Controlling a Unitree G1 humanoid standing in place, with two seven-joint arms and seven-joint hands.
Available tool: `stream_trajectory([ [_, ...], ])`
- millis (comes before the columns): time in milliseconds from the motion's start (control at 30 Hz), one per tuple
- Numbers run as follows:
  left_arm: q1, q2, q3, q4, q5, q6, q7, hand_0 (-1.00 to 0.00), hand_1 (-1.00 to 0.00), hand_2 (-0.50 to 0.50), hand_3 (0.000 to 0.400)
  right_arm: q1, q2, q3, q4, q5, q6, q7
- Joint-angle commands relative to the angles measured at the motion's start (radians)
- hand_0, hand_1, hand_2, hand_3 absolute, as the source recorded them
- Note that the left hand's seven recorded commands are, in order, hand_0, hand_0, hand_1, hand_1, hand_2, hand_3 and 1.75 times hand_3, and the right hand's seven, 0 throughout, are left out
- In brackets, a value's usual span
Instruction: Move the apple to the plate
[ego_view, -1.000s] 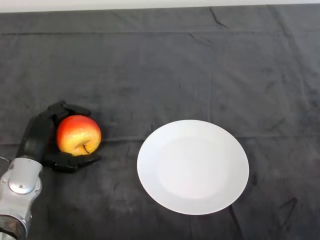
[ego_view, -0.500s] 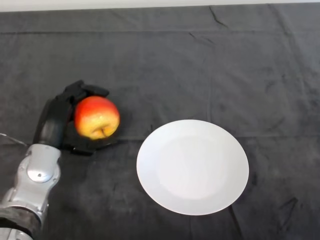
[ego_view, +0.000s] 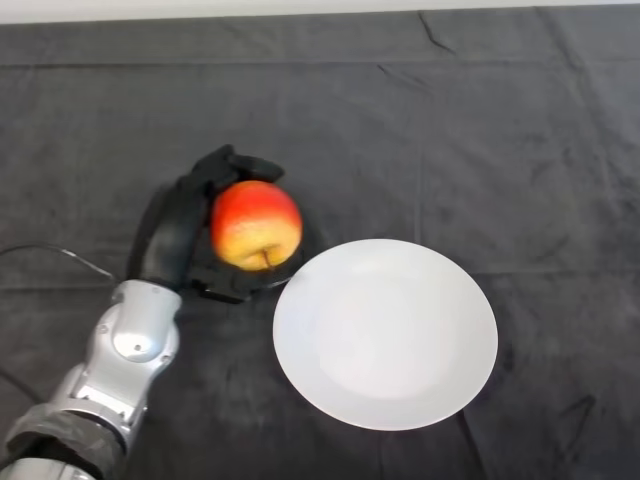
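Red-and-yellow apple (ego_view: 256, 224): sitting in the grasp of the left hand (ego_view: 185, 238), black fingers curling over its far side and thumb wrapping beneath its near side. Stem end is facing roughly toward the camera. Whether it is hanging above the cloth (ego_view: 480, 130) or grazing it cannot be told from the head view.

White plate (ego_view: 386, 333): lying flat on the cloth, holding nothing. Its upper-left rim is sitting just beside the apple and the thumb, near touching in this view.

Relation governing the coming move: the plate is lying to the right of the hand and a little nearer the robot; the apple is sitting on the hand's plate-facing side, so it is leading the way. The apple is round, so no long axis is mattering here. Only the left arm (ego_view: 125, 350) is working, reaching in from the lower left.

Judgement: the carry is looking well along; what is remaining is bringing the apple past the rim, over the plate's middle, lowering and letting go. Risk: the apple rolling off if freed near the rim.
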Motion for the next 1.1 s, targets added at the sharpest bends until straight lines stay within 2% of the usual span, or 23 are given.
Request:
stream_trajectory([
  [33,0.034,0.000,-0.028,-0.055,0.025,0.018,0.021,-1.00,-0.95,-0.03,0.400,-0.007,-0.018,-0.0149,-0.011,0.0171,-0.006,0.0022],
  [633,0.032,-0.025,-0.267,-0.102,0.003,0.058,0.096,-1.00,-0.95,-0.03,0.400,-0.006,-0.017,-0.0148,-0.014,0.0178,-0.006,0.0007],
  [1100,0.006,-0.037,-0.443,-0.056,-0.031,0.067,0.143,-1.00,-0.93,-0.04,0.400,-0.006,-0.017,-0.0149,-0.014,0.0183,-0.005,0.0005],
])
